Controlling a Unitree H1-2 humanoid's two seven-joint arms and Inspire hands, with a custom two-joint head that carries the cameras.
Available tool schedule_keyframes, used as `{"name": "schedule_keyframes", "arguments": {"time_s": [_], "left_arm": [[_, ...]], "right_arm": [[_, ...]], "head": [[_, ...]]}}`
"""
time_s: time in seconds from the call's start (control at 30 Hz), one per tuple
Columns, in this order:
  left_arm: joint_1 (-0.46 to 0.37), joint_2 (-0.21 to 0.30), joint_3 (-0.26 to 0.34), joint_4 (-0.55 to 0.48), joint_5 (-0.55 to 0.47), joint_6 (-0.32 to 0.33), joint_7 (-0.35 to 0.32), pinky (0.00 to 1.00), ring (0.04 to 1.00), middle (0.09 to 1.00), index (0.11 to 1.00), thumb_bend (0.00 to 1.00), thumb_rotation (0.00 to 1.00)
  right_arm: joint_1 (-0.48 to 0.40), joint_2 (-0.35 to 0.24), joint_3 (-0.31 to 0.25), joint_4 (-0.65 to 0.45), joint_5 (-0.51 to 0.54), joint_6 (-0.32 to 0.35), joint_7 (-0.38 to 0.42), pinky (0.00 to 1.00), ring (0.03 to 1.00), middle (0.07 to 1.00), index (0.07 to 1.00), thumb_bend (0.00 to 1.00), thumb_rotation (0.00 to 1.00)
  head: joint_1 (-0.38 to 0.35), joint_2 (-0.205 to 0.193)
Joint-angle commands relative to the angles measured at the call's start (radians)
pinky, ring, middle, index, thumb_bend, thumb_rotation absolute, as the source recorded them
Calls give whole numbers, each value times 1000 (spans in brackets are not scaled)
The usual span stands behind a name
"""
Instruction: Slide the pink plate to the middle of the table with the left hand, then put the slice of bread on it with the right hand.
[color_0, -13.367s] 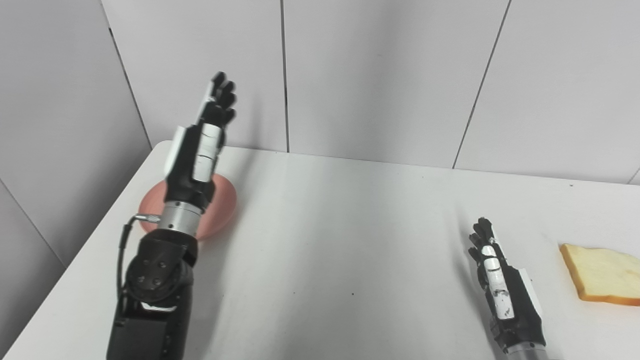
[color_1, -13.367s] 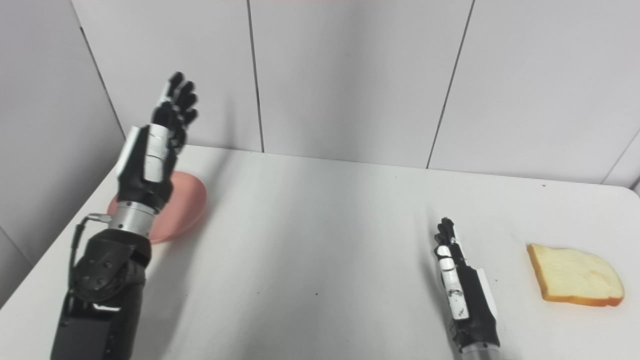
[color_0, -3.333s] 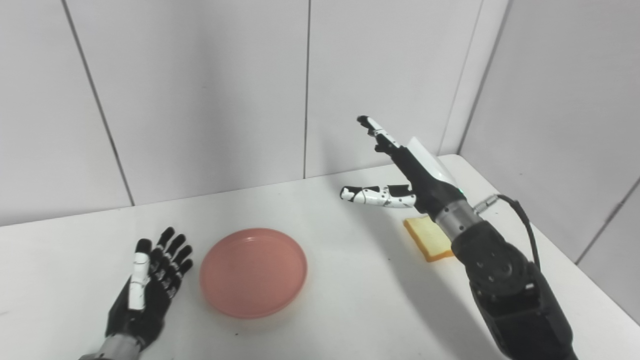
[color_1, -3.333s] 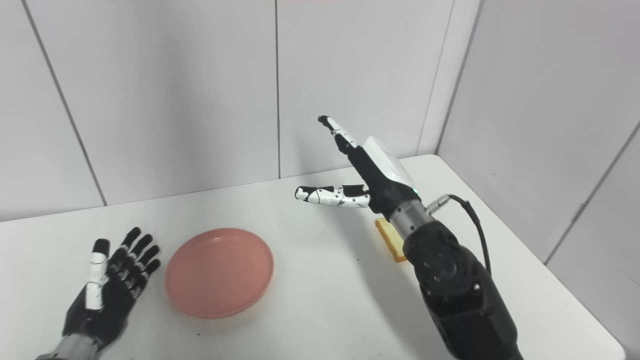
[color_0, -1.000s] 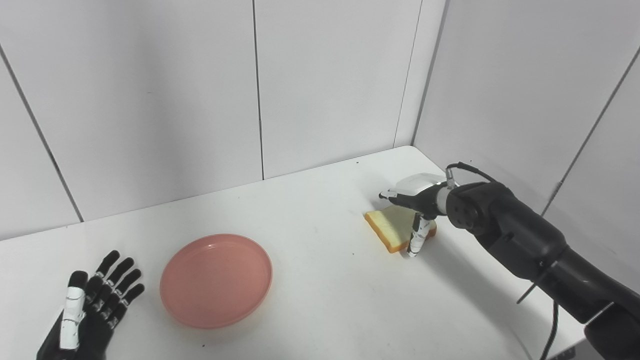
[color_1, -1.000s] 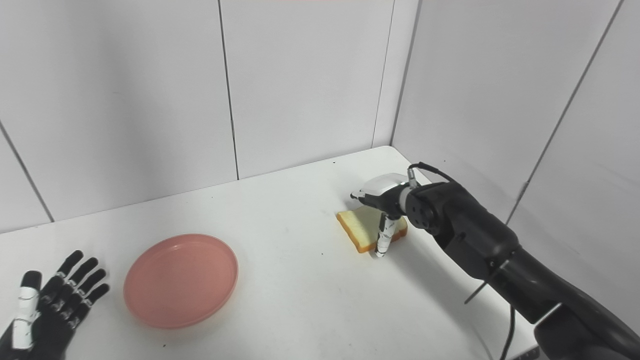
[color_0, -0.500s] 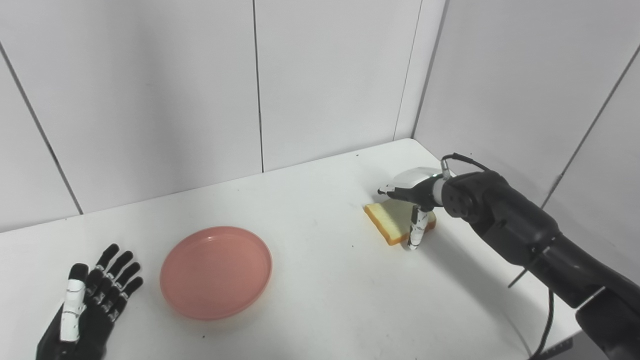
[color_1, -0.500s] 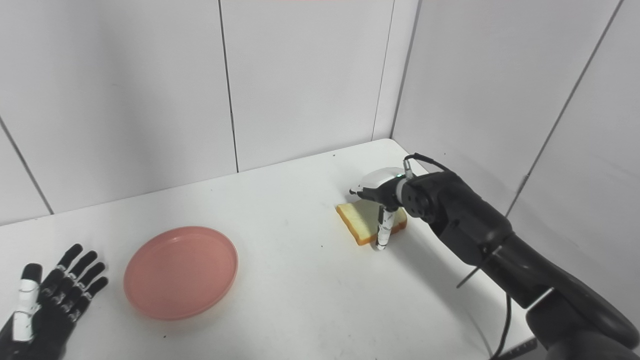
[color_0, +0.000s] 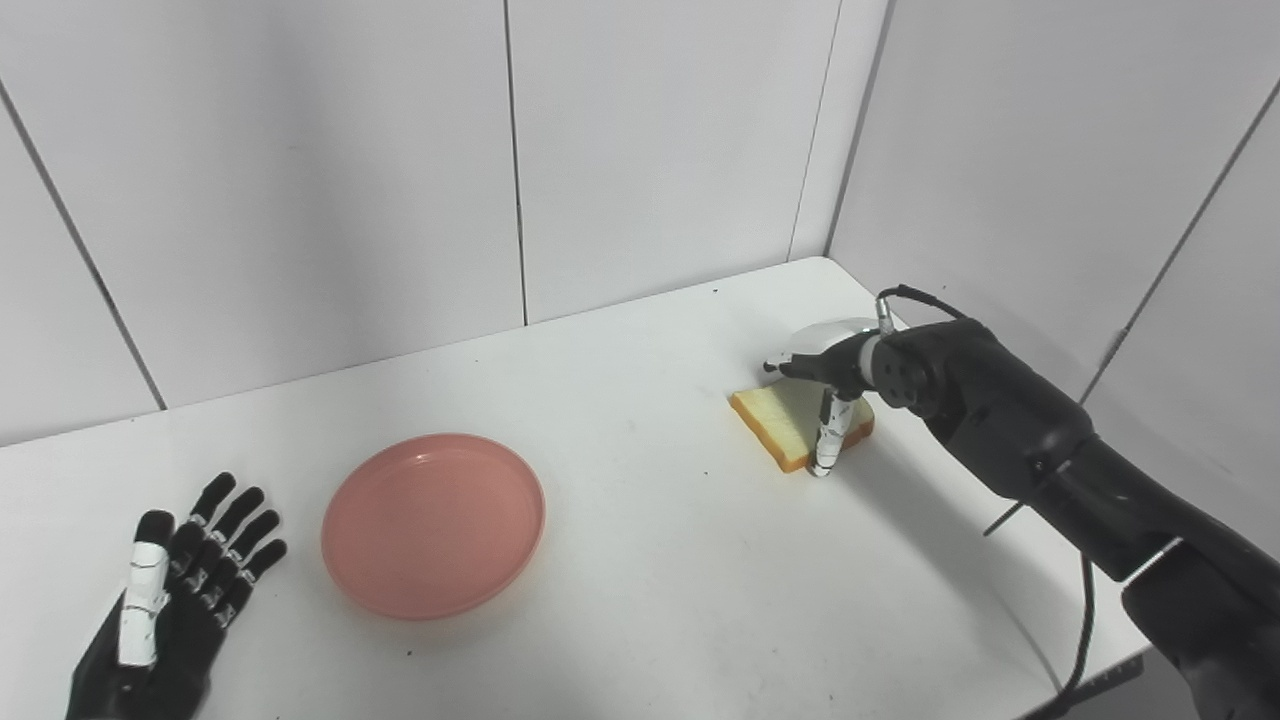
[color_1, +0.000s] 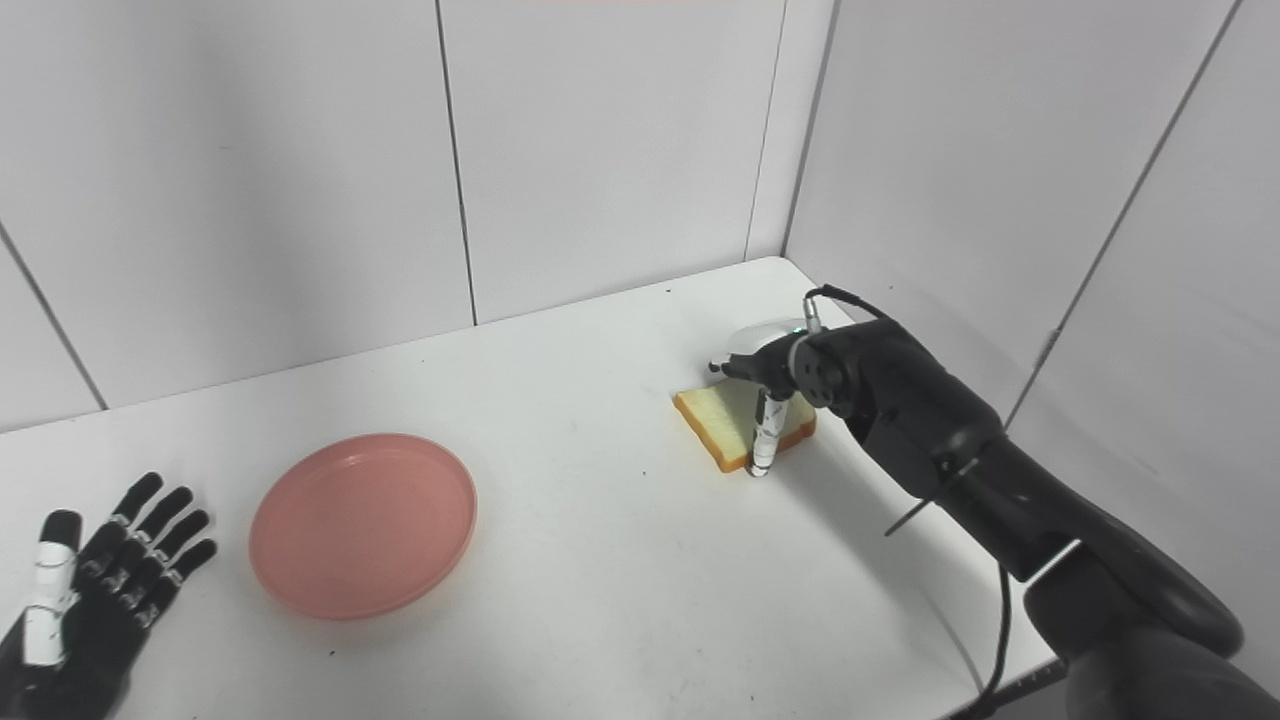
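Black left hand (color_0: 165, 610) lay flat, released, fingers spread, at table's (color_0: 640, 600) near left corner, same as second ago. Pink plate (color_0: 433, 524) sat mid-table, slid already. Slice of bread (color_0: 790, 425) flat near far right corner; right hand (color_0: 825, 385) had settled over it, thumb down at near edge, grip not closed. Pickup seemingly imminent.

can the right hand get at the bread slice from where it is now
Probably yes: the right hand is already over the bread slice, thumb down at its near edge, nothing between them. Whether it has a grip yet is unclear.
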Motion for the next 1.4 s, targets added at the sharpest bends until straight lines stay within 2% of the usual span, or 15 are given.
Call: {"name": "schedule_keyframes", "arguments": {"time_s": [0.0, 0.13, 0.17, 0.2, 0.3, 0.33, 0.4, 0.47, 0.53, 0.67, 0.93, 1.0, 1.13, 1.3, 1.37], "left_arm": [[-12, 10, -1, -26, -4, 1, -9, 929, 950, 965, 964, 948, 864], [-8, 12, -3, -36, -4, 6, -7, 935, 950, 964, 963, 945, 864], [-8, 12, -4, -37, -4, 7, -7, 938, 950, 965, 963, 944, 867], [-7, 13, -4, -39, -4, 9, -7, 937, 948, 963, 962, 943, 868], [-7, 8, -2, -43, -7, 19, -2, 936, 945, 960, 959, 946, 857], [-8, 6, -1, -39, -7, 17, -1, 941, 947, 962, 962, 951, 854], [-8, 6, -4, -37, -2, 10, -1, 935, 945, 961, 963, 949, 860], [-8, 8, -6, -38, 0, 6, -5, 938, 949, 965, 966, 945, 865], [-8, 7, -5, -37, -5, 9, -8, 939, 953, 968, 969, 943, 865], [-9, 2, -4, -36, -5, 9, -4, 942, 956, 972, 971, 946, 856], [-13, -3, -12, -19, 3, -13, -7, 946, 958, 971, 966, 937, 875], [-16, -9, -12, -10, 0, -10, -4, 957, 961, 972, 964, 938, 870], [-21, -22, -16, 6, 15, -29, 11, 952, 957, 971, 963, 926, 869], [-16, -48, -24, 9, 51, -58, 44, 936, 944, 959, 955, 890, 876], [-18, -59, -28, 17, 59, -62, 51, 953, 953, 965, 963, 881, 879]], "right_arm": [[-25, -3, -2, -1, 11, -35, -38, 793, 906, 958, 960, 1000, 177], [-10, 24, -18, 6, 27, -39, -109, 708, 847, 912, 915, 1000, 103], [-5, 33, -25, 9, 37, -48, -140, 666, 803, 867, 886, 997, 79], [-1, 40, -29, 13, 45, -55, -162, 566, 690, 757, 846, 980, 50], [0, 57, -42, 32, 93, -103, -204, 617, 652, 685, 703, 854, 6], [-2, 60, -42, 39, 105, -116, -212, 586, 607, 641, 588, 679, 60], [-6, 66, -39, 48, 115, -130, -228, 563, 580, 615, 531, 582, 94], [-8, 68, -34, 49, 119, -143, -244, 494, 463, 533, 489, 532, 19], [-11, 69, -27, 47, 116, -141, -249, 455, 432, 510, 489, 522, 3], [-12, 72, -21, 45, 111, -130, -260, 442, 426, 515, 483, 518, 0], [1, 66, -43, -15, 113, -112, -278, 413, 400, 491, 512, 517, 0], [6, 68, -59, -37, 121, -103, -287, 413, 401, 495, 510, 517, 0], [-21, 56, -85, -42, 157, -161, -311, 392, 396, 498, 511, 517, 0], [-80, 61, -99, -45, 178, -171, -301, 426, 408, 505, 506, 517, 0], [-99, 78, -107, -67, 186, -153, -297, 445, 418, 506, 499, 518, 0]], "head": [[1, -1], [3, 1], [3, 1], [3, 1], [5, 2], [6, 2], [6, 2], [8, 1], [10, 0], [14, -2], [34, -16], [46, -23], [86, -47], [149, -68], [177, -82]]}}
